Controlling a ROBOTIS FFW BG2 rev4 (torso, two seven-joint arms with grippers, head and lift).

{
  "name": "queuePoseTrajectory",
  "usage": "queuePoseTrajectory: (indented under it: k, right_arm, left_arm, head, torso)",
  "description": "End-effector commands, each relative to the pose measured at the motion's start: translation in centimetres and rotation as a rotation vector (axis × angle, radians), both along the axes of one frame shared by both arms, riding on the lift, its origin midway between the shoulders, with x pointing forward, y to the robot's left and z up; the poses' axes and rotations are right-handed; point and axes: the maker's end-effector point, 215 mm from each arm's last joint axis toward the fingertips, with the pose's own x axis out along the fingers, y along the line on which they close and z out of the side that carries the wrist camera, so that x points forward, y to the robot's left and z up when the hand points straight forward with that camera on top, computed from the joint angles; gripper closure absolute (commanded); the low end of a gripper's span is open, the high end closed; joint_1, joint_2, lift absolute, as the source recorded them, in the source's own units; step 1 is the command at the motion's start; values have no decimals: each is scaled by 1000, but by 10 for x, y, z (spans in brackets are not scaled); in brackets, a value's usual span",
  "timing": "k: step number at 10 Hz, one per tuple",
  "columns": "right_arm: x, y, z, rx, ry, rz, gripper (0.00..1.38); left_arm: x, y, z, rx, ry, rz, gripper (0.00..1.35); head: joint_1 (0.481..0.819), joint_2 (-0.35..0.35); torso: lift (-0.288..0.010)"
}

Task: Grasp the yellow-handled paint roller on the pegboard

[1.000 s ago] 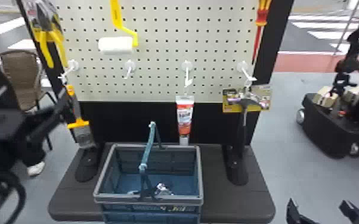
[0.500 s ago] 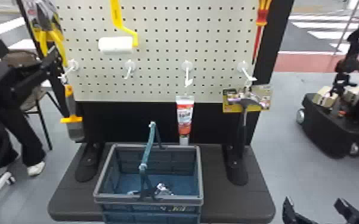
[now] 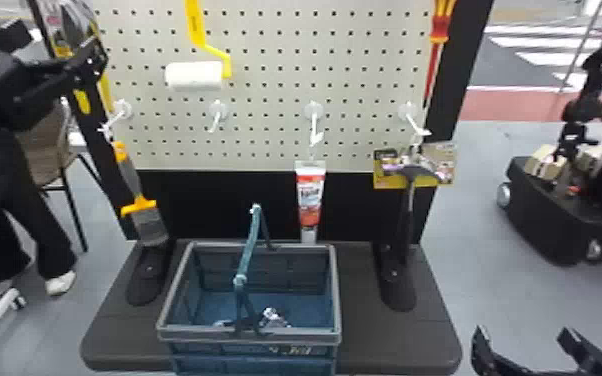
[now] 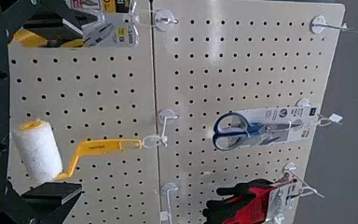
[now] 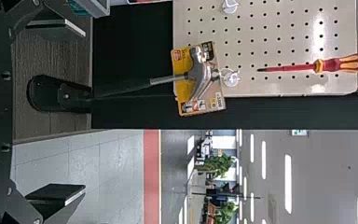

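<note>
Head view: one yellow-handled paint roller, one hammer, four hooks.

Grey floor; black table; wicker chair left.

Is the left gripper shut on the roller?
No: the left gripper is open, fingers wide apart, and the roller hangs by its handle from a hook.
</note>
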Motion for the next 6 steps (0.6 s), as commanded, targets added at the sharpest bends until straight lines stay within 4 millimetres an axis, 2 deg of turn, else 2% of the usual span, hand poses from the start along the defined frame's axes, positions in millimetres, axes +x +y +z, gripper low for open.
queuePoseTrajectory:
  k: [1,3,5,6]
  right_arm:
    - [1,1,2,0,-5,3,137]
    - [3,3,5,1,-11,12,137]
    - [6,5,8,2,-20,17,137]
    - [8,7,11,3,-26,22,137]
  left_arm:
    - [20,13,1,-9,34,-28,154]
    - [44,22,-4,-42,79,-83,171]
    - [79,28,-29,-80,162,-201,228]
    - [90,28,-37,-93,185,-250,274]
  head:
    - [549,0]
    - [549,0]
    - [549,0]
    - [549,0]
  torso:
    - [-100]
    - [-100]
    - [-100]
    - [-100]
